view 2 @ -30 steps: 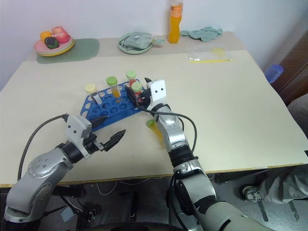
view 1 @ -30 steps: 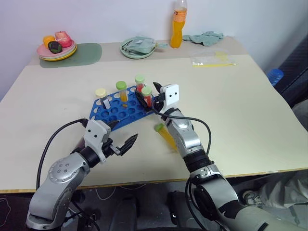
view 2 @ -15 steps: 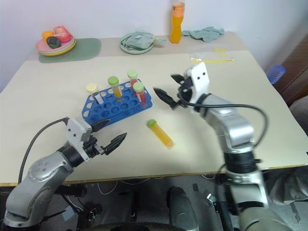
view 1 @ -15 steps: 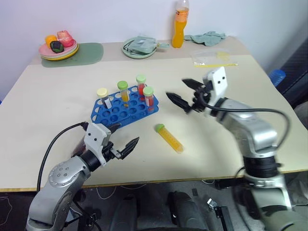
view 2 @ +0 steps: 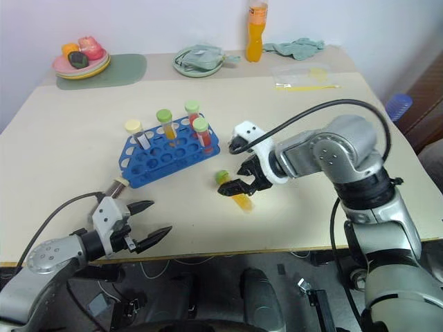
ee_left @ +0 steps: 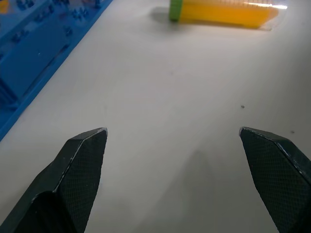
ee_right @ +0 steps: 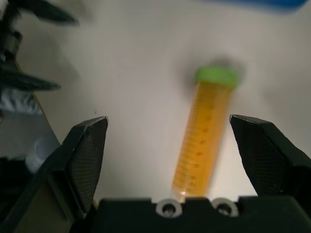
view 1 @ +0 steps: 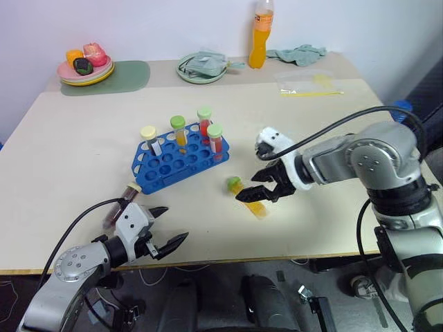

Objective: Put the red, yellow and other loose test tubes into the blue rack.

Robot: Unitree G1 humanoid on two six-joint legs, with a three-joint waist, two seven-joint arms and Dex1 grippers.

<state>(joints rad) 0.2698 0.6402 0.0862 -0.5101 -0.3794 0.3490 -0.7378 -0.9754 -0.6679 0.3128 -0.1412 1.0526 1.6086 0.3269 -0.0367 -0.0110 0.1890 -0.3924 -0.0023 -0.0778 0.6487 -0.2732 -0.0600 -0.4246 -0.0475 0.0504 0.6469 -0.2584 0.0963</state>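
Yellow tube [view 1: 248, 198], at 4 o'clock off the rack [view 1: 178, 156], looks light and slick, so it's best gripped mid-barrel by the wide-open right gripper [view 1: 257, 185].

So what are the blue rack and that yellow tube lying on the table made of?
The blue rack looks like hard moulded plastic: one even bright blue, slightly glossy, with neat round holes. The yellow tube looks like clear plastic, though glass cannot be ruled out: you see orange-yellow liquid and printed marks through it. Its green cap looks like matte plastic.
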